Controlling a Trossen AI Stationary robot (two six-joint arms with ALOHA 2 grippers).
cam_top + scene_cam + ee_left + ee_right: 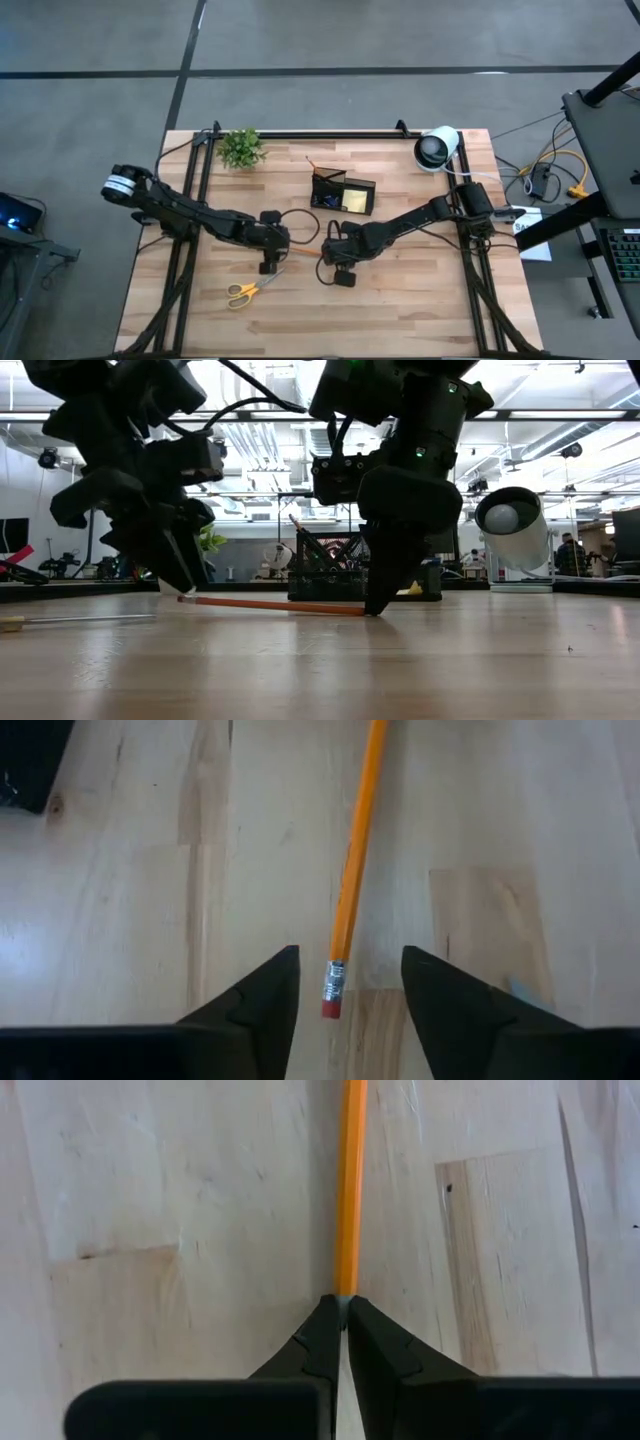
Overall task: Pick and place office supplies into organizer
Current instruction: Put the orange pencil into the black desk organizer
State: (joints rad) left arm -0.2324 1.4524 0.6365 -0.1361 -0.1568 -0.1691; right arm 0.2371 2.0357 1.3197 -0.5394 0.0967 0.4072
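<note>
Pencil (350, 1190) pickup is the step in hand: the right gripper (343, 1342) is clenched on one end while it lies on the surface (400, 300), its eraser end between the released left gripper (348, 990). Next comes closing the left gripper on the eraser end, probably. Organizer contents are hard to make out.
</note>
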